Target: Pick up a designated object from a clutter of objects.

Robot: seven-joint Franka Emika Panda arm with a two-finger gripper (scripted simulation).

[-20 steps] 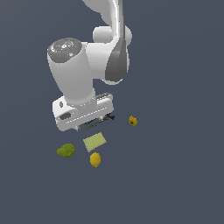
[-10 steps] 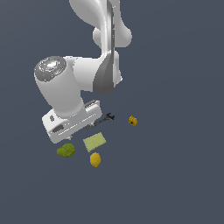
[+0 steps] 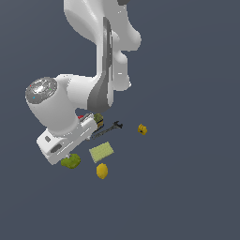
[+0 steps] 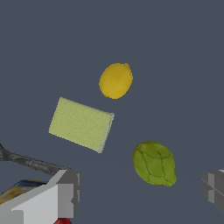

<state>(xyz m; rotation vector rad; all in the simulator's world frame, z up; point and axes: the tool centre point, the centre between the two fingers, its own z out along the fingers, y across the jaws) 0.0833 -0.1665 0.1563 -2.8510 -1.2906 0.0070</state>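
In the exterior view, the white Panda arm reached down from the top of the frame and folded back toward the exterior view's left, its wrist block hanging low over the dark floor. The lumpy green blob showed just under that block's lower edge, partly covered by it. The pale-green pad lay at about two o'clock from the blob, the lemon at about four o'clock from it. Farther on were the black wrench, the yellow cube well apart at three o'clock from the wrench, and an edge of the olive-and-yellow box beside a sliver of the red ball. The fingers were hidden behind the wrist here except for their tips.

The wrist view supplied what that one lacked: the gripper stood spread wide, one finger on each side (the far one barely entering the frame), with nothing between them. The green blob lay just ahead of the gap, nearer the far finger, touching neither. Beyond it lay the pad and the lemon; the wrench, box and ball peeked around the near finger. The cube did not appear.
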